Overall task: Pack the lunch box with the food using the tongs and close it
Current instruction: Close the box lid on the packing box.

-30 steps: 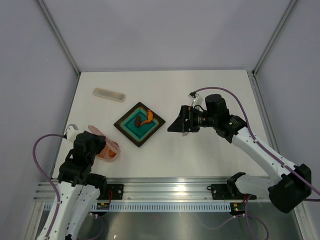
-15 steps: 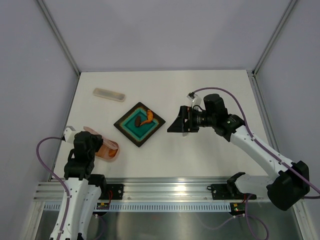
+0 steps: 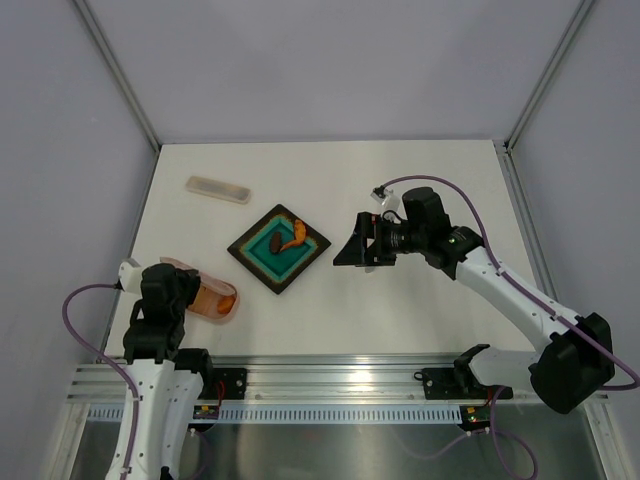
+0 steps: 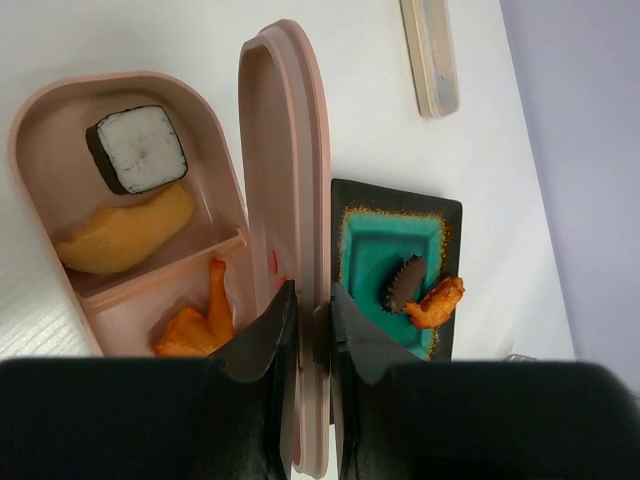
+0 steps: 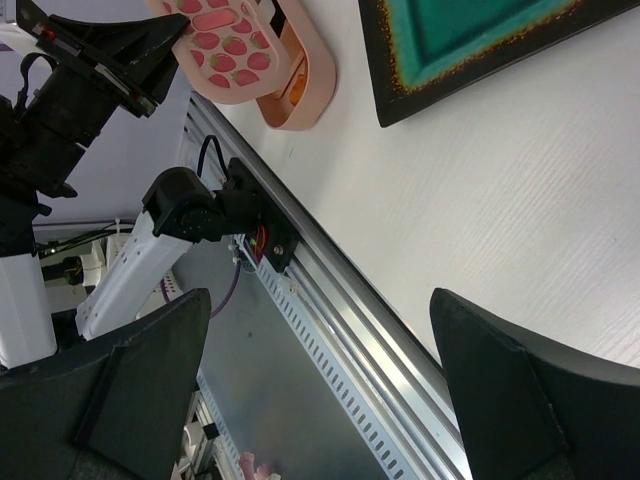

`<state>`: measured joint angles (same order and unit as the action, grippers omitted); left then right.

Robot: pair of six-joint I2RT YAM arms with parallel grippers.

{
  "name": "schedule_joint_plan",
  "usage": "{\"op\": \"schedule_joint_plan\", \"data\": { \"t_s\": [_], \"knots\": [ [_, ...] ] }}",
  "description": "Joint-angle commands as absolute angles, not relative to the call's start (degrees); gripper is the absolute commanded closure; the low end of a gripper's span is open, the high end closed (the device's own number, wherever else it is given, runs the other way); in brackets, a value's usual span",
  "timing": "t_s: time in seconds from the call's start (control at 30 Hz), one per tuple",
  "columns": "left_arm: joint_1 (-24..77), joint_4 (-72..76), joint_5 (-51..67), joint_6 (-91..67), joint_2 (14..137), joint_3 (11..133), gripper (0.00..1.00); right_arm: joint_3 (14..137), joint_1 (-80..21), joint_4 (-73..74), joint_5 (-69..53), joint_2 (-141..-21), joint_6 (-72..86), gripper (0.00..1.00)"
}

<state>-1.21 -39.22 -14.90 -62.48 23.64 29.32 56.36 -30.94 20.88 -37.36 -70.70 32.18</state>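
Our left tool (image 4: 308,300) pinches the spotted lid (image 4: 285,150), which stands on edge just beside the lunch box (image 4: 22,140) at the near left of the desk (image 3: 420,180). Their long axes run parallel, so closing means tipping the lid sideways. Three food pieces (image 4: 135,150) lie in the one box, and two, a brown lump (image 4: 403,283) and a shrimp (image 4: 437,300), lie on the one tray (image 4: 400,196). Our right tool (image 5: 320,295), spread and empty, hovers right of the tray, the nearer arm to it. We see no tongs.

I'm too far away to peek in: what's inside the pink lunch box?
A black-edged white square and a yellow wedge share one compartment of the lunch box; an orange fried-looking piece lies in the other. The left claw, pinching the lid, covers that compartment's near end.
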Motion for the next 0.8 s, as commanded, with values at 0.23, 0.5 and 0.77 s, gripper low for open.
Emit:
{"op": "schedule_joint_plan", "data": {
  "t_s": [0.23, 0.5, 0.77],
  "knots": [
    [-2.8, -33.2, -10.9, -67.5, 29.0, 29.5, 1.0, 57.8, -30.3, 19.9, -38.4, -70.2, 32.9, 0.02],
    [-6.5, -29.5, -6.3, -66.7, 30.5, 26.9, 1.0, 57.5, -30.3, 20.1, -38.2, -70.5, 32.3, 0.02],
    [-8.7, -29.4, -4.8, -67.1, 30.0, 24.5, 1.0, 58.5, -29.9, 21.5, -37.7, -71.6, 30.6, 0.02]
  ]
}}
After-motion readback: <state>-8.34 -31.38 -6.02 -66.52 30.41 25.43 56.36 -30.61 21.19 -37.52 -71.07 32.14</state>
